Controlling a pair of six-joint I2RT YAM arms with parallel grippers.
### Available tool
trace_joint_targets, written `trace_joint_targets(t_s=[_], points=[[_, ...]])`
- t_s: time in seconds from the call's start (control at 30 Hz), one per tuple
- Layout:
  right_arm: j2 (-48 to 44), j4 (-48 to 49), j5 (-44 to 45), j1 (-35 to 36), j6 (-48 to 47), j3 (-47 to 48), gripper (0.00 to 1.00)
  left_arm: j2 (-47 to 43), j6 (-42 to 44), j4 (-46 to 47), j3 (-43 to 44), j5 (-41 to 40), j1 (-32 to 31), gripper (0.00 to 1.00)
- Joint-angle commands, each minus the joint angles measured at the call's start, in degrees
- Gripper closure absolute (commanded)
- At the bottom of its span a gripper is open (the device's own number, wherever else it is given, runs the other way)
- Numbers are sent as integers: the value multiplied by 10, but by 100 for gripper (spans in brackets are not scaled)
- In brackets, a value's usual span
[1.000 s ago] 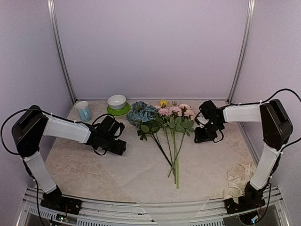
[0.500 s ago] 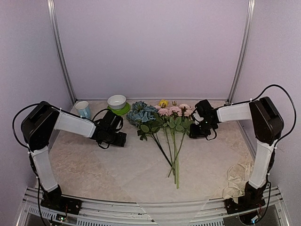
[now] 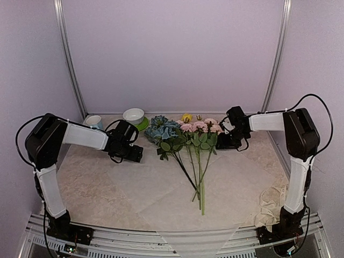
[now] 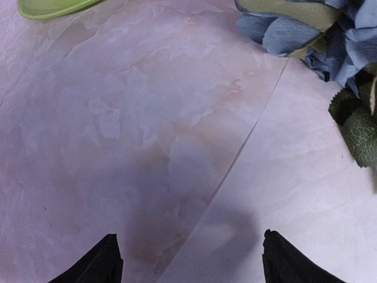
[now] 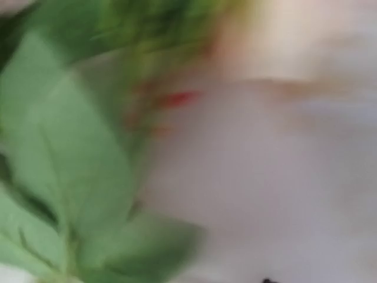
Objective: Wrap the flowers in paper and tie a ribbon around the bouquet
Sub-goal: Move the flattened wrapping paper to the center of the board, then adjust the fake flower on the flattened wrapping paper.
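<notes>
Expect thin, limp paper (image 4: 300, 194): pinch its edge beside the flowers (image 3: 194, 138); your left jaws gape empty, right jaws half open.

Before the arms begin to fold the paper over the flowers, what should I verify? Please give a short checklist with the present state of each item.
1. The flowers lie on the paper: ok.
2. The left tool is open, with the paper's edge running below, between its fingers: ok.
3. The left tool is apart from the blue flower: ok.
4. The right tool is open: ok, about halfway, though its camera view is blurred.
5. The right tool is free of the leaves: cannot tell; they are very close to its camera.
6. The ribbon lies apart from the flowers, by the right arm's base: ok.
</notes>
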Motion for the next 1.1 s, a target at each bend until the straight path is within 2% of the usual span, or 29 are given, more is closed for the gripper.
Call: trace_joint_targets(t_s=[0.0, 0.03, 0.07, 0.1, 0.2, 0.3, 0.5, 0.7, 0.9, 1.0, 1.07], points=[[-36, -39, -58, -74, -49, 17, 42, -60, -3, -67, -18, 30, 13, 16], [-31, -52, -71, -80, -67, 25, 38, -67, -14, -75, -24, 34, 16, 13], [-23, -69, -83, -85, -76, 32, 33, -77, -26, -81, -32, 44, 19, 3], [-14, -79, -89, -90, -84, 38, 28, -83, -38, -86, -41, 52, 22, 1], [11, -98, -112, -115, -93, 47, 14, -102, -79, -97, -80, 76, 45, 1], [30, -106, -164, -129, -100, 45, 11, -121, -112, -89, -118, 122, 68, 1], [40, -89, -275, -123, -118, 9, 21, -128, -140, -26, -166, 224, 71, 1], [51, -60, -365, -116, -119, -4, 37, -102, -143, 42, -165, 308, 57, 6], [45, -39, -404, -116, -104, 3, 52, -100, -145, 78, -162, 358, 49, 21], [45, -33, -419, -115, -97, 5, 62, -98, -140, 80, -160, 357, 49, 24], [45, -30, -411, -115, -93, 7, 69, -94, -137, 78, -154, 354, 49, 29]])
